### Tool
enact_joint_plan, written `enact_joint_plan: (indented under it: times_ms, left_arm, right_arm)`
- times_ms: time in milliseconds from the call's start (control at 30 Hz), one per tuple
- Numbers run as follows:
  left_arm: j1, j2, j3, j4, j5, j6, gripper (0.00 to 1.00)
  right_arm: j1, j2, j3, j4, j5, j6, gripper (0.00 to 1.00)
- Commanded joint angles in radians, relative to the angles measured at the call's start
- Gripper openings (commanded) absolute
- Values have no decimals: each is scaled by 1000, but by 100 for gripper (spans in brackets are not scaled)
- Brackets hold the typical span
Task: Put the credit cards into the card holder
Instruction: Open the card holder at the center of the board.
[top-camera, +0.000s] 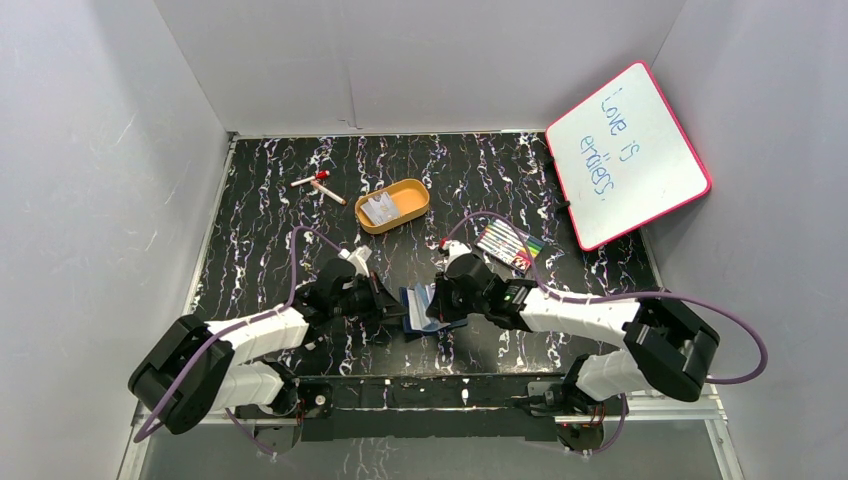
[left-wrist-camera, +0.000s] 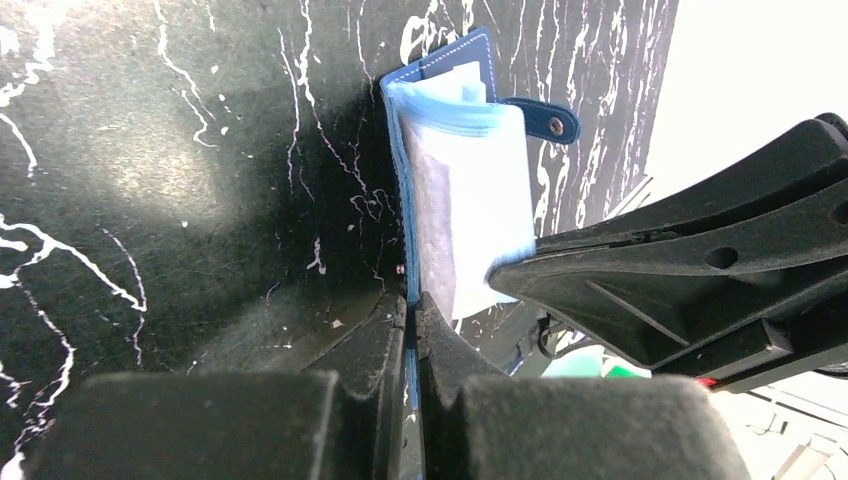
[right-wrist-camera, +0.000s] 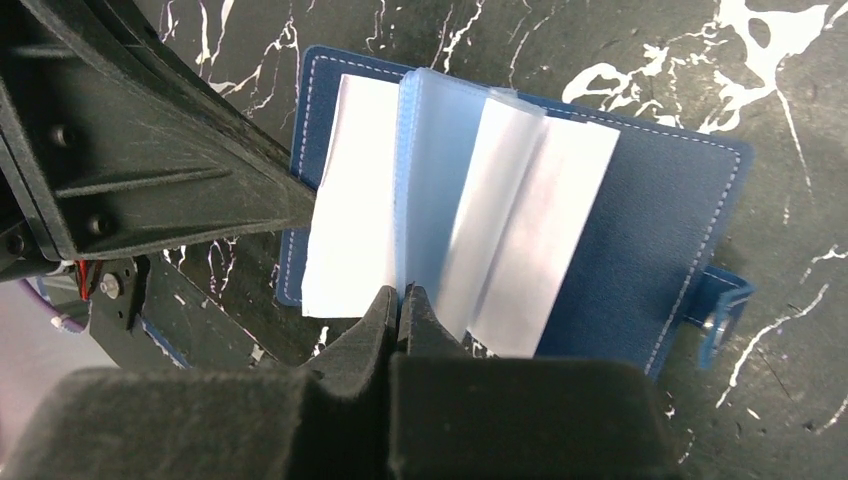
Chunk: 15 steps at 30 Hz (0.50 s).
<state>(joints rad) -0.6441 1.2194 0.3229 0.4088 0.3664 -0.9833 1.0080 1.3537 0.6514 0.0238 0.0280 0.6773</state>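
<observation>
The card holder (top-camera: 416, 303), a navy wallet with a snap tab, lies open on the table between both grippers. My left gripper (top-camera: 388, 300) is shut on the edge of its blue cover, as the left wrist view (left-wrist-camera: 412, 302) shows. My right gripper (top-camera: 436, 303) is shut on one of its clear inner sleeves (right-wrist-camera: 430, 170), gripping it at the near edge (right-wrist-camera: 403, 296). Pale leaves (right-wrist-camera: 350, 200) stand up inside the wallet (right-wrist-camera: 650, 230). Grey-white credit cards (top-camera: 381, 210) lie in the orange tray. The snap tab (left-wrist-camera: 548, 118) hangs free.
An orange oval tray (top-camera: 408, 190) sits behind the wallet. A striped marker pack (top-camera: 510, 246) lies to the right. A red-capped pen (top-camera: 318, 184) is at the back left. A pink-framed whiteboard (top-camera: 625, 155) leans at the back right. White walls enclose the table.
</observation>
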Motion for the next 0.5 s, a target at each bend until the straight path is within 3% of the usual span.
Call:
enact_joint_plan:
  times_ms: [0, 67, 200, 267, 467]
  left_arm:
    - [1, -59, 54, -114, -66, 45, 0]
    - [1, -92, 70, -178, -116, 62, 7]
    - [1, -181, 116, -293, -198, 107, 33]
    - [2, -222, 144, -340, -225, 128, 41]
    - [1, -262, 203, -352, -165, 134, 47]
  right_arm:
    - [-5, -48, -27, 4, 49, 19, 0]
    - [-6, -48, -34, 0, 53, 31, 0]
    - [-9, -44, -39, -14, 74, 58, 0]
    - [-9, -48, -41, -16, 87, 68, 0]
    - [-13, -34, -41, -2, 81, 81, 0]
